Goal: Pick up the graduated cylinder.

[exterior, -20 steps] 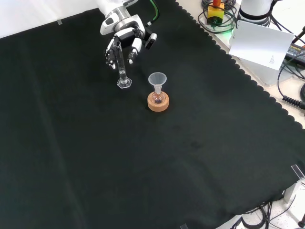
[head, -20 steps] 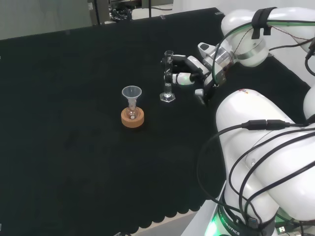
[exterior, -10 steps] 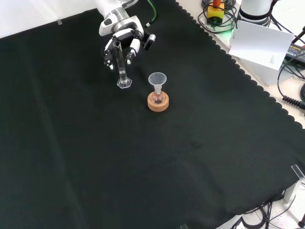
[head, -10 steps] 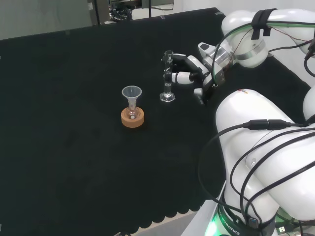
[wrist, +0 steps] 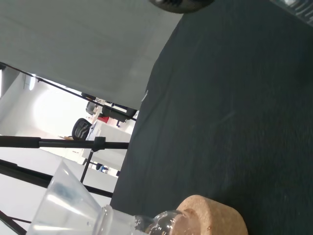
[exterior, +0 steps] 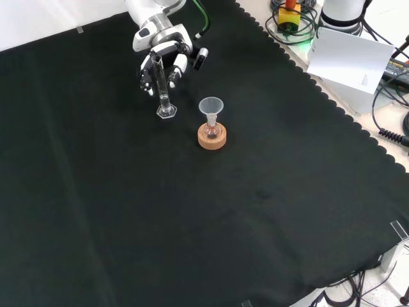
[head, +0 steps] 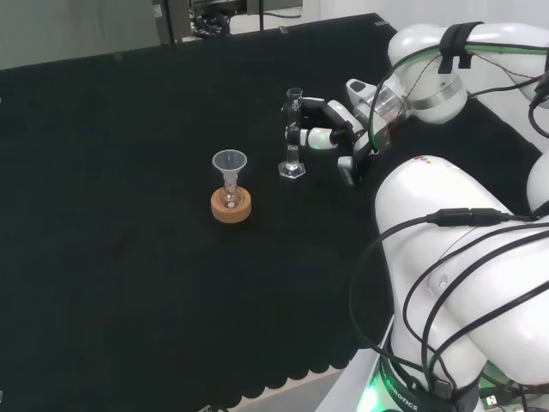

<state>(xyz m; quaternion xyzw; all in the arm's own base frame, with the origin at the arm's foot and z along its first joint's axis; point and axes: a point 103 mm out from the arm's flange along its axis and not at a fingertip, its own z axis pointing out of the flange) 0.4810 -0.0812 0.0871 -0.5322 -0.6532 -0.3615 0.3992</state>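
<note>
In the head view, your funnel (head: 229, 160) on its cork ring (head: 232, 207) sits left of centre; the graduated cylinder (head: 292, 137) stands upright, upper centre, with the hand (head: 330, 126) curled around it from the right

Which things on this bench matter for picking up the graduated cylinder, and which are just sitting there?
Part of the job:
- graduated cylinder, upright on the black cloth
- hand, fingers around the cylinder's upper part

Just lying about:
- funnel in a small flask
- cork ring under that flask
</note>
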